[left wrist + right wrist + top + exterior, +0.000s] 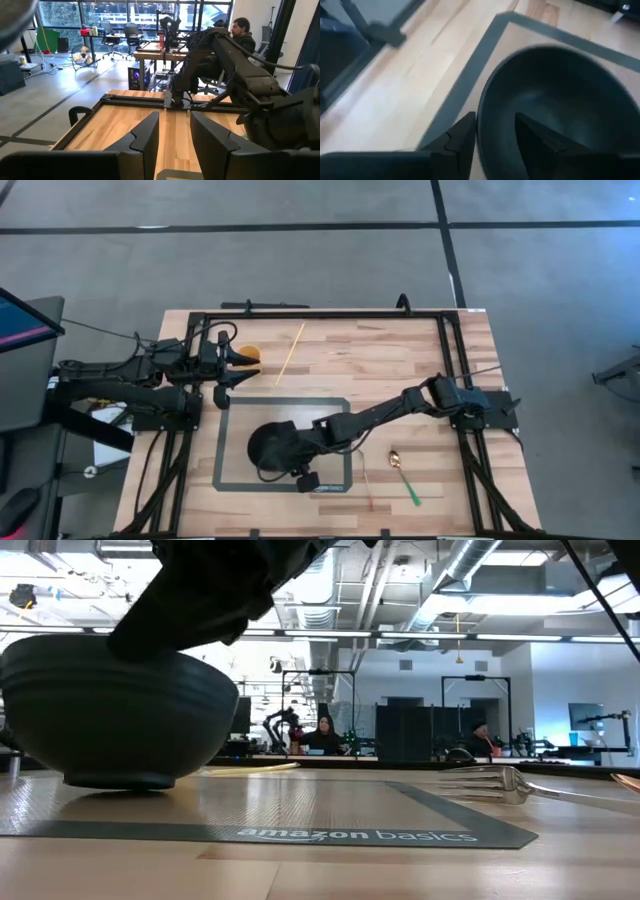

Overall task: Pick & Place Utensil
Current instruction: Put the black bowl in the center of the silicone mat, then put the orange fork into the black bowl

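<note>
High view looks straight down on the whole wooden table (400, 350). Low view sits at tabletop height, close to the dark round bowl (115, 710). The right wrist view shares that bowl, directly beneath the right gripper (495, 137).

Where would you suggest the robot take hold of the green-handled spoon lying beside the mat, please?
Probably the middle of the green-handled spoon, from straight above, fingers spanning the thin handle. It lies flat on the wooden table, clear of the dark bowl where the right gripper straddles the rim. The left gripper waits apart.
</note>
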